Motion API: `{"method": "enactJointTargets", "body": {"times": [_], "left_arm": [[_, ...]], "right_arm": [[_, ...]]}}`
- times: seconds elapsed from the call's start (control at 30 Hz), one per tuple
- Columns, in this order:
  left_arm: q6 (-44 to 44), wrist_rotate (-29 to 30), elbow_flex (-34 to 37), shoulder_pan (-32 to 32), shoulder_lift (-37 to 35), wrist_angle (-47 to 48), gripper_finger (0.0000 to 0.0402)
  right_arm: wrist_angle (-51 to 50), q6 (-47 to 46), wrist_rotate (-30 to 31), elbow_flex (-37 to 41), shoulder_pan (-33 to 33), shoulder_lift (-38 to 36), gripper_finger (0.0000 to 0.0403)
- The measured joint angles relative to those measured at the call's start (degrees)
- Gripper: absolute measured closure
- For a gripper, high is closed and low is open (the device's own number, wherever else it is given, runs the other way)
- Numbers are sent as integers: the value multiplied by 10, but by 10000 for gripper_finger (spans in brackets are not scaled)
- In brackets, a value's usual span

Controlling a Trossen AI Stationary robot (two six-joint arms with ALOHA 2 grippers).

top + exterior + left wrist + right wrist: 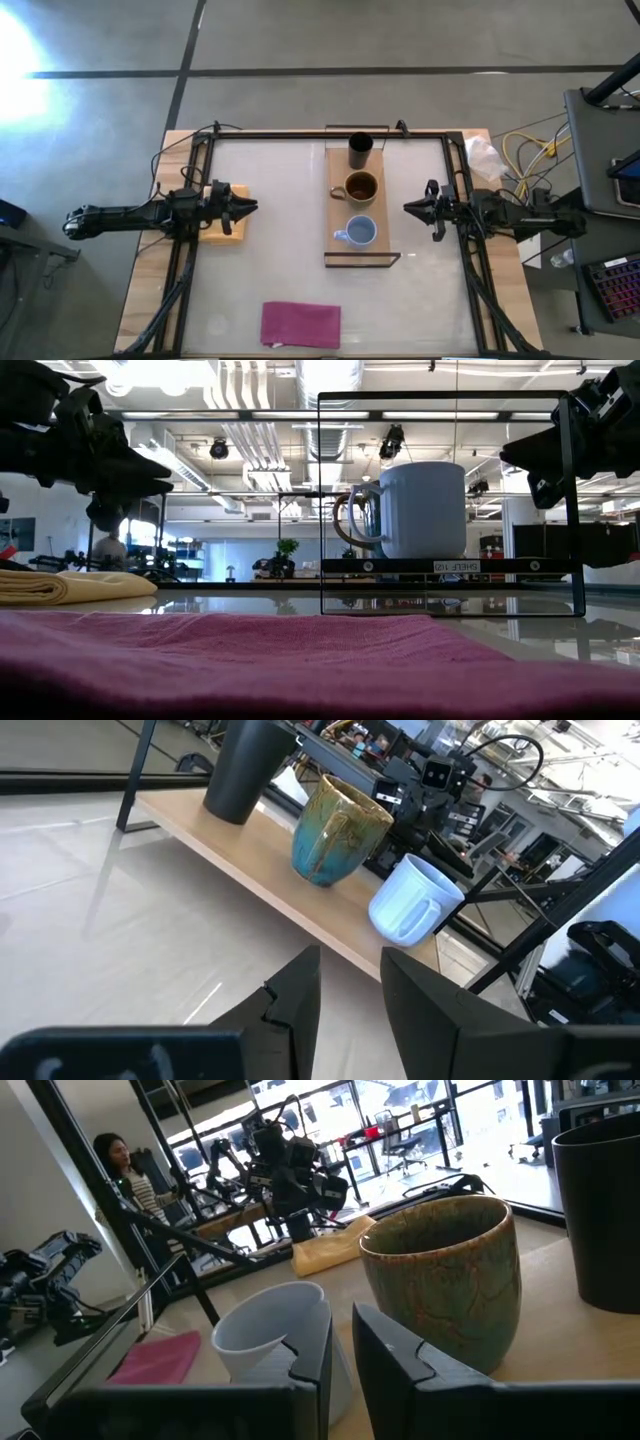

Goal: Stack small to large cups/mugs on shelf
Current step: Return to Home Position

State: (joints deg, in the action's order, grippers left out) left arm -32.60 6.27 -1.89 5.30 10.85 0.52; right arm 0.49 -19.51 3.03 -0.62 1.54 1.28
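The light-wood shelf (340,215) with a thin black frame lies at the table's middle. Three vessels stand upright on it in a row. The tall black cup (360,150) is at the far end, the brown mug (360,187) in the middle, and the light blue mug (360,232) toward the near end. My left gripper (252,207) hovers left of the shelf, part open and empty, pointing at it. My right gripper (408,208) hovers right of the shelf, shut and empty, level with the brown mug (445,1280) and blue mug (270,1335).
A yellow folded cloth (226,230) lies under my left gripper. A magenta cloth (300,323) lies near the table's front edge. A black rail frame (300,136) runs around the table. A person (120,1165) stands in the room beyond.
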Motion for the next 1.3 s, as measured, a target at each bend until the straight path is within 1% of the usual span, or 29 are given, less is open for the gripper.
{"method": "enactJointTargets", "body": {"times": [1.3], "left_arm": [[0,0,0,0,8,0,308]], "right_arm": [[0,0,0,0,0,0,364]]}}
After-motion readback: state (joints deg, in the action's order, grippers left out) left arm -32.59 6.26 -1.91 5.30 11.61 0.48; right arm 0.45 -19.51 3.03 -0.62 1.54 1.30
